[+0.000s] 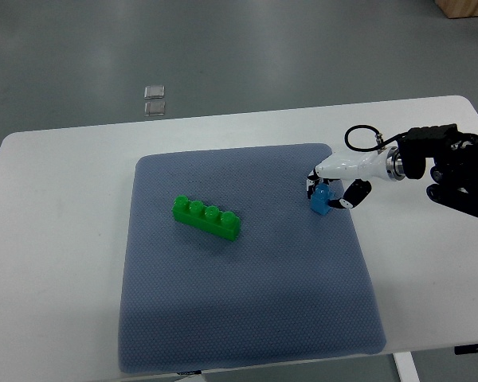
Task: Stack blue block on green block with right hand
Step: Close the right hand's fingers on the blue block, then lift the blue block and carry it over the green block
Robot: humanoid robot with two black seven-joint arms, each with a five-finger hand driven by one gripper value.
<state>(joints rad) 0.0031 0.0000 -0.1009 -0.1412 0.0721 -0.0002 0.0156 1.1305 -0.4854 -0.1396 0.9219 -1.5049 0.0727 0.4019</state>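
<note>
Fingers (344,199) of the white and black right hand (334,185) curled narrowly around the small blue plastic block (320,200), holding it from above and from both sides. Blue block close to the right edge of the grey-blue textured fabric mat (247,318), in the upper half of it, with its lower part visible under the hand; cannot tell from this view if touching the mat or lifted a little over it. White shell of the hand pointing to the left, dark fingertips on the left and on the right of the block. Behind the hand, a silver wrist ring (395,166), a looped black cable (362,138) above it, and the black right arm (458,171) coming in from the right edge of the picture. Well apart to the left, near the middle of the mat, the long green plastic block (206,217) with four round studs on top, lying flat and turned diagonally, its left end higher in the picture than its right end. Nothing on top of the green block; blue block not yet stacked. Mat spread over the white table (56,239) with rounded corners, covering most of its middle. Beyond the far edge of the table, on the grey floor (303,48), two small clear square pieces (154,99), one just under the other.
</note>
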